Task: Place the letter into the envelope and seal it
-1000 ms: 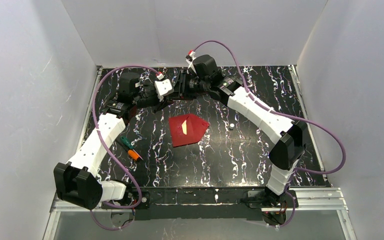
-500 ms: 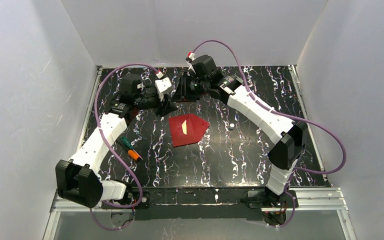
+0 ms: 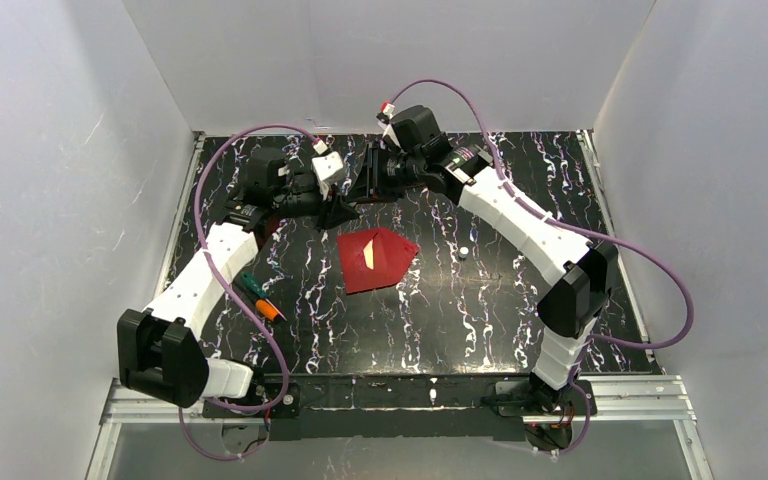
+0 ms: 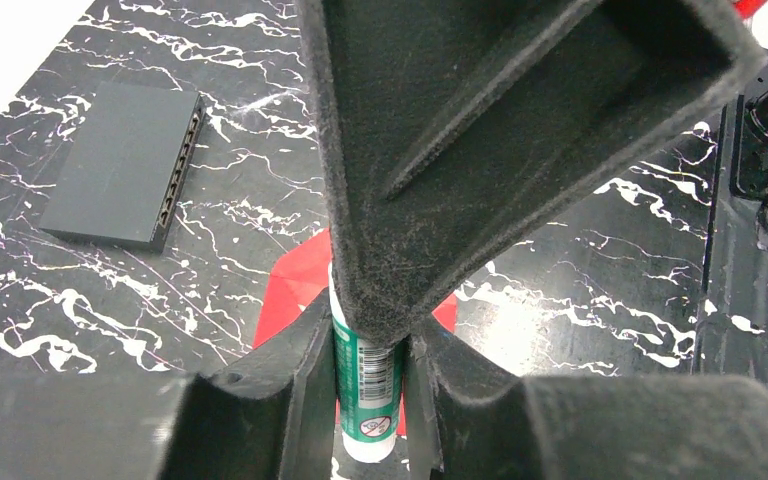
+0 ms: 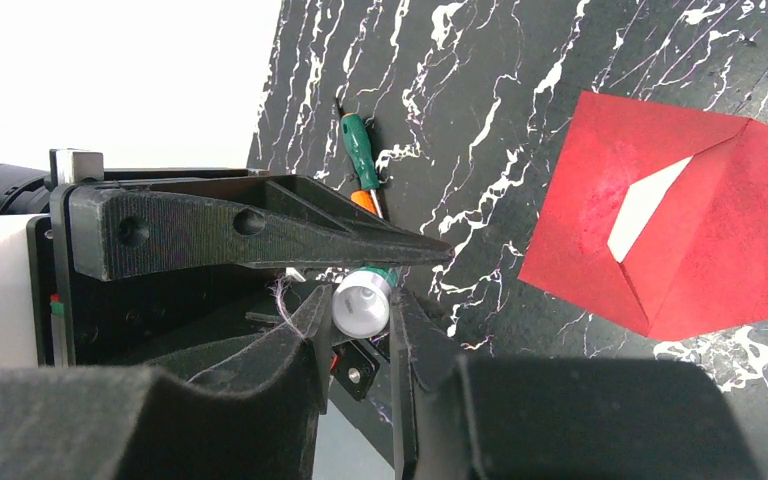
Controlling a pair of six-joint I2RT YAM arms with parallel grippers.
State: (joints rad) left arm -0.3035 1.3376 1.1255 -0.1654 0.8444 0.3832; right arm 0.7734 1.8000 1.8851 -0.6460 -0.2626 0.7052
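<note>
white walls are enclosing a black marbled table (image 3: 480, 310). the left gripper (image 4: 365, 338) is clamping a green-and-white glue stick (image 4: 368, 390) by its body, and the right gripper (image 5: 360, 302) is pinching its round white end, both at the far side. just nearer, the red envelope (image 3: 388, 266) is lying flat, a sliver of white letter (image 3: 369, 254) showing in its gap.

We see a black table top with white marble veins (image 3: 440, 320); near its left edge lie two screwdrivers, one with a green handle and one with an orange handle (image 3: 260, 296), and right of its middle sits a small white round piece (image 3: 465, 251). A flat dark grey rectangular block with one ribbed side (image 4: 120, 165) also lies on the table, and a white plastic tube with a green barcoded label (image 4: 365, 385) shows above the table.
</note>
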